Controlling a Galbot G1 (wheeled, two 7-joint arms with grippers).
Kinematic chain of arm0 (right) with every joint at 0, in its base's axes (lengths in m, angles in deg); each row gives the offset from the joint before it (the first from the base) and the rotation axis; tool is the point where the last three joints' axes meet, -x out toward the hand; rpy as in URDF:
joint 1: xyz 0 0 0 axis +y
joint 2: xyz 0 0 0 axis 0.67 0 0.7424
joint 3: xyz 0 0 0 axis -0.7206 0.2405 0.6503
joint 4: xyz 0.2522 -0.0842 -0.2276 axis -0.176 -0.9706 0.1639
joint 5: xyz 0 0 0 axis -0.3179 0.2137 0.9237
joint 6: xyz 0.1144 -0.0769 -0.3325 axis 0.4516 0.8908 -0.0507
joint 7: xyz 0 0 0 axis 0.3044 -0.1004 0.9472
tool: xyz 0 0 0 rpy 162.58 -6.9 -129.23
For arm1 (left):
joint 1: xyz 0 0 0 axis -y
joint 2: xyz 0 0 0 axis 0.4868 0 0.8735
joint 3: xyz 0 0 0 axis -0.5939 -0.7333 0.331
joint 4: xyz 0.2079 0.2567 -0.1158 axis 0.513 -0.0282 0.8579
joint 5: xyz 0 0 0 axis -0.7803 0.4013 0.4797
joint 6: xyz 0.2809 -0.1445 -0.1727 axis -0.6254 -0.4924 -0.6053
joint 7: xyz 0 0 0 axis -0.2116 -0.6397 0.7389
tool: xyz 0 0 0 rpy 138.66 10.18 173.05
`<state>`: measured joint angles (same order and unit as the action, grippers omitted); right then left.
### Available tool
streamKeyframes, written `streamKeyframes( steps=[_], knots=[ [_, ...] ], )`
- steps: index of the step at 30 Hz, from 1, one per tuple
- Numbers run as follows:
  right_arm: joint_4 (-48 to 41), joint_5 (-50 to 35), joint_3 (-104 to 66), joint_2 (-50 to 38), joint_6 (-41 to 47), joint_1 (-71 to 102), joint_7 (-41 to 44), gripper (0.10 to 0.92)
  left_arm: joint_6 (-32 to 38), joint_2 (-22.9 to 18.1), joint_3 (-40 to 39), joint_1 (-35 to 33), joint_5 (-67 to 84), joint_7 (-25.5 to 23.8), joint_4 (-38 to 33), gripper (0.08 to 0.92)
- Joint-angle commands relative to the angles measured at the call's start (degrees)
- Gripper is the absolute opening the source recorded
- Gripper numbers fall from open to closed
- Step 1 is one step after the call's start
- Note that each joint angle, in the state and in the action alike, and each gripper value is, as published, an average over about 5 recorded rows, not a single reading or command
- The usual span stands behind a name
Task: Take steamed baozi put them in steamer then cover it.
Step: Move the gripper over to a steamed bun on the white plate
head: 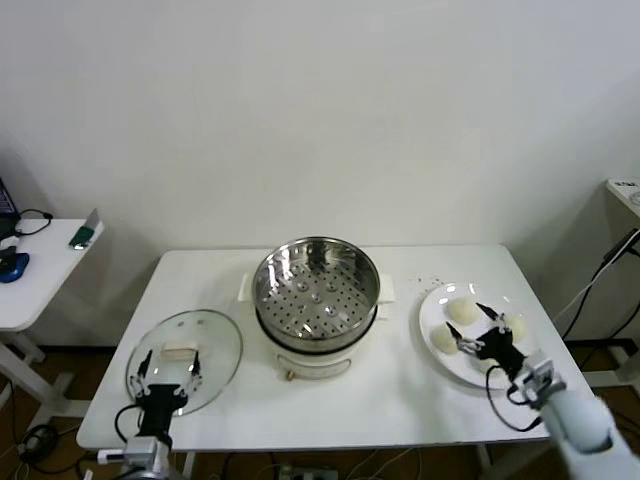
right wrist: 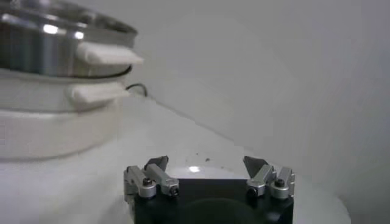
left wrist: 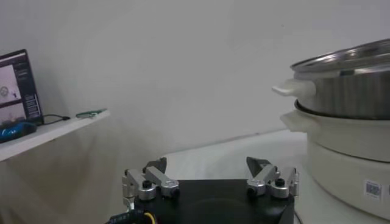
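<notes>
The steamer (head: 316, 290) stands empty on its cream pot base (head: 310, 355) at the table's middle. It also shows in the left wrist view (left wrist: 347, 91) and the right wrist view (right wrist: 49, 42). The glass cover (head: 215, 350) lies flat at the front left. My left gripper (head: 169, 366) hovers open over it (left wrist: 207, 167). Three baozi (head: 461, 310), (head: 441, 340), (head: 516, 326) show on the white plate (head: 430, 305) at the right; a fourth is hidden. My right gripper (head: 468, 322) is open and empty well above the plate.
A white side table (head: 40, 270) with a laptop (left wrist: 15, 85) and small items stands to the left. Another table edge (head: 625, 190) and cables are at the right. The wall is close behind the table.
</notes>
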<state>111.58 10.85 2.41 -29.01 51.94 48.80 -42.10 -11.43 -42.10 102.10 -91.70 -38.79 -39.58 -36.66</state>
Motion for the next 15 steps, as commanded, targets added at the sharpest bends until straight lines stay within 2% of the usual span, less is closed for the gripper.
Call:
streamKeyframes(
  steps=[1,7,11,15],
  knots=[
    [-9.76,3.12,7.03,-11.56,2.11,-13.58,16.38,0.823,0.01,0.11,0.0,-0.01,0.2,0.03,0.1,0.823],
    [-19.47,14.44,22.16,-13.17,-2.07,-32.21,29.0,0.823,0.01,0.44,0.13,0.07,0.69,0.13,0.77,0.823],
    [-26.49,19.08,36.64,-11.58,-3.58,-45.84,33.08,0.823,-0.03,0.7,0.4,0.09,1.1,0.29,1.15,0.823],
    [-32.3,20.32,48.85,-8.17,-4.08,-56.67,35.19,0.823,-0.46,0.96,0.69,0.04,1.33,0.35,1.35,0.823]
  ],
)
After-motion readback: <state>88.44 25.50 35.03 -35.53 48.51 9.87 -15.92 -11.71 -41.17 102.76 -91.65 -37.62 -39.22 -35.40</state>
